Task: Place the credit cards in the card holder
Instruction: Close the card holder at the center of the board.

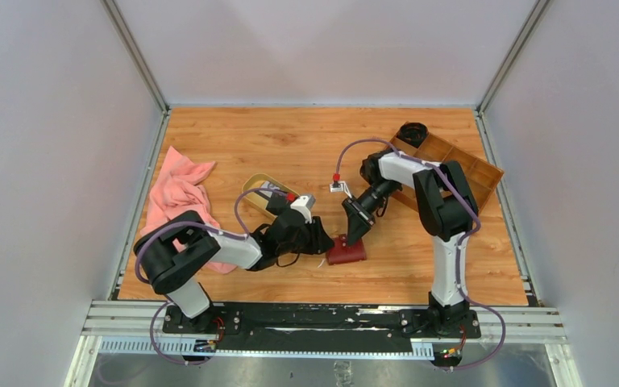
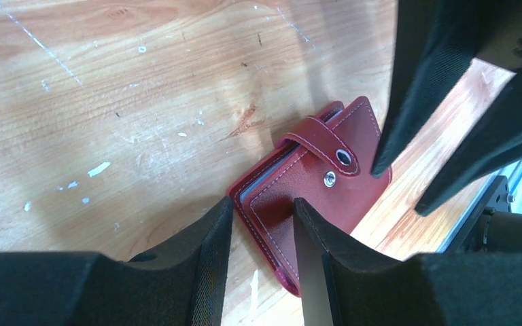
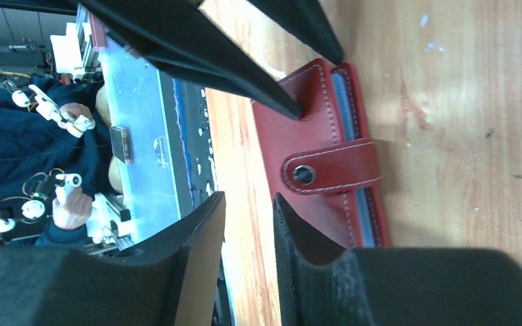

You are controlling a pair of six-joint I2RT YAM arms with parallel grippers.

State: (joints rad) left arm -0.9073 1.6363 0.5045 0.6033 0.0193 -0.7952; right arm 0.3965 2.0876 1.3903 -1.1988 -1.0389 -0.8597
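The card holder (image 1: 346,251), a dark red stitched leather wallet, lies folded and flat on the wooden surface (image 1: 306,145), near its front middle. Its snap tab (image 2: 319,142) is unfastened, and grey-blue pockets (image 3: 342,102) show along one edge.

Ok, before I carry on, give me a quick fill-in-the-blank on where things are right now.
The card holder is dark ____. The cloth on the table is ____. The wooden tray sits at the far ____ corner. Between the left gripper and the right gripper lies the ____.
Missing words: red; pink; right; card holder.
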